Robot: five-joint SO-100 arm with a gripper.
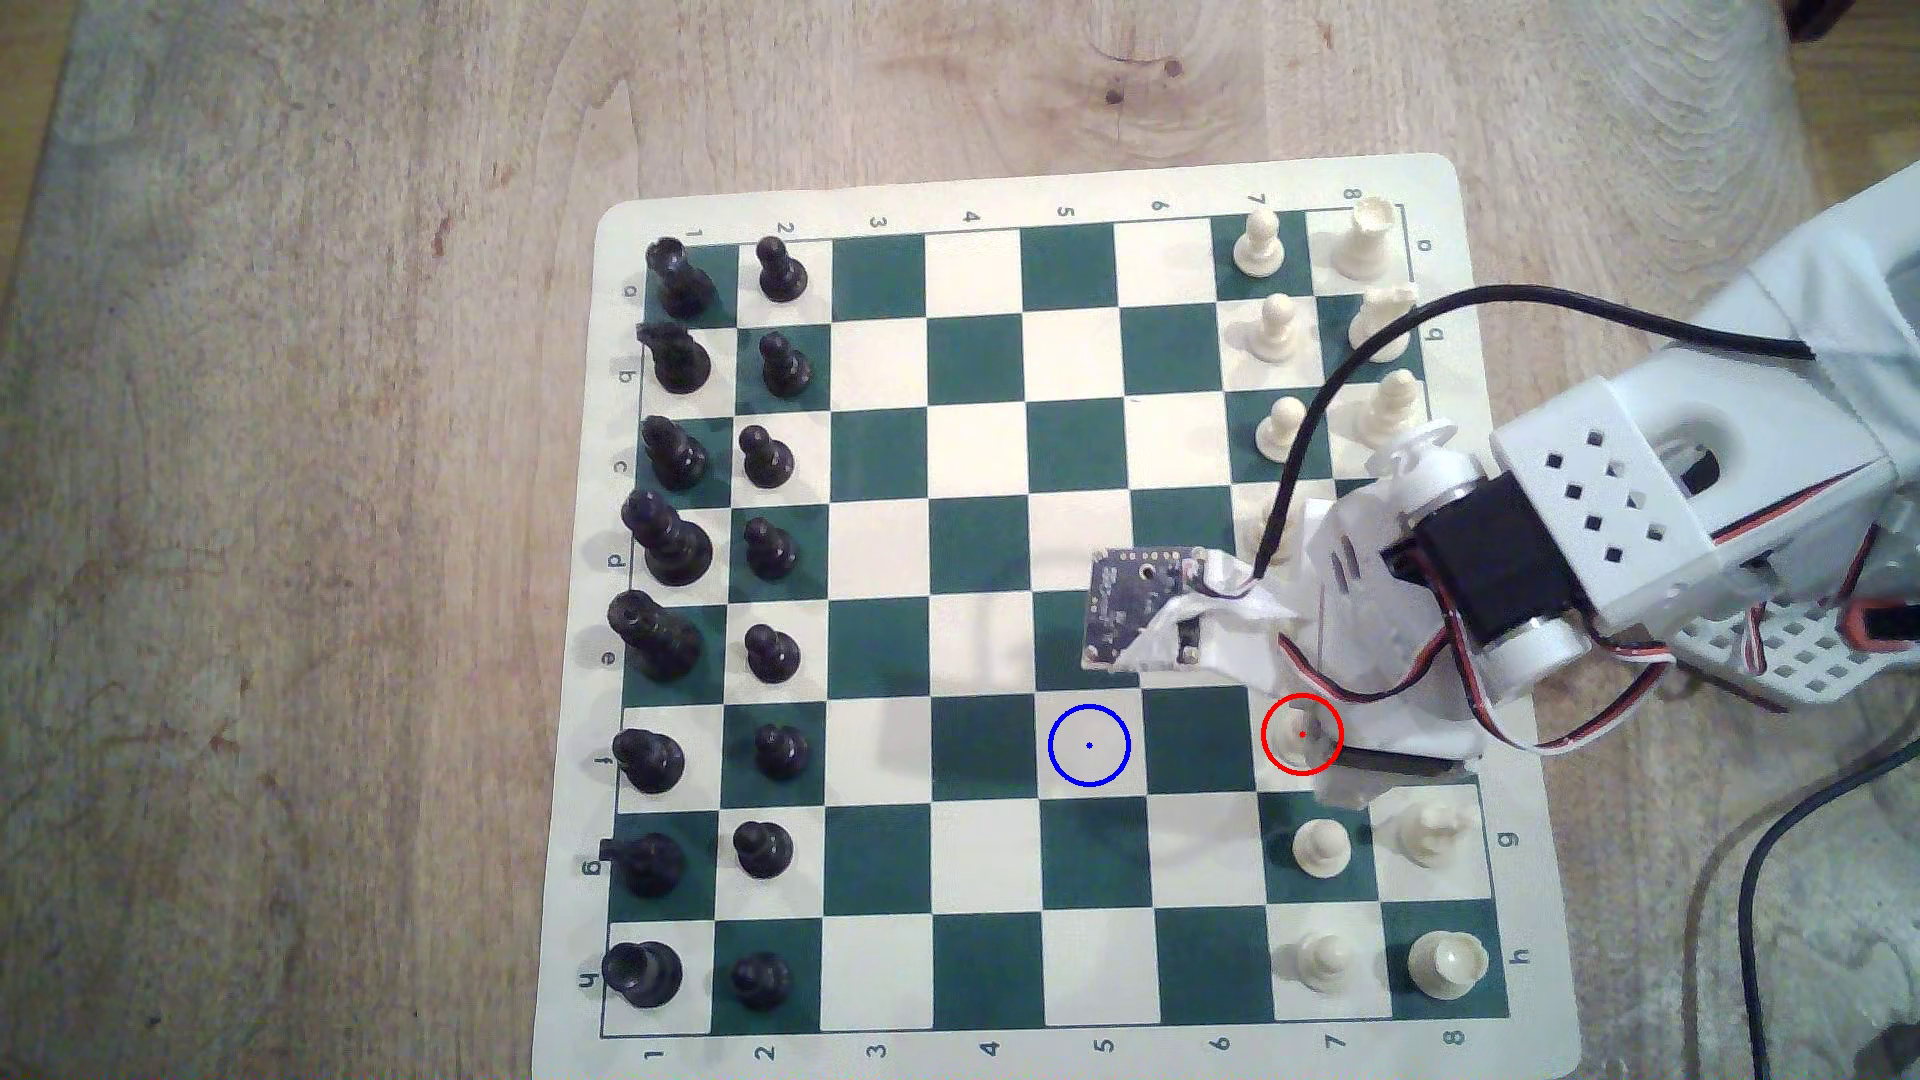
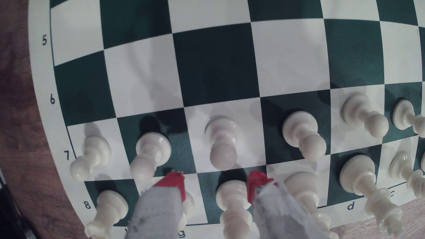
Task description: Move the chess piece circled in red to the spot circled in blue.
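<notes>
The red-ringed cream pawn [image 1: 1302, 734] stands on a cream square in column 7, row f, right at the edge of my arm's white wrist [image 1: 1382, 623]. In the wrist view this pawn [image 2: 222, 142] stands upright just beyond my red-tipped fingertips [image 2: 171, 182]. My gripper [image 2: 213, 183] is open, holds nothing, and hovers over the pawn. The blue-ringed spot [image 1: 1089, 745] is a bare cream square two columns to the exterior view's left of the pawn, in the same row.
Cream pawns [image 2: 303, 135] [image 2: 149, 154] stand close on both sides of the ringed one. Black pieces [image 1: 774, 654] fill the two columns at the exterior view's left. A black cable [image 1: 1351, 353] arcs over the cream back row. The board lies on a wooden table [image 1: 312, 519].
</notes>
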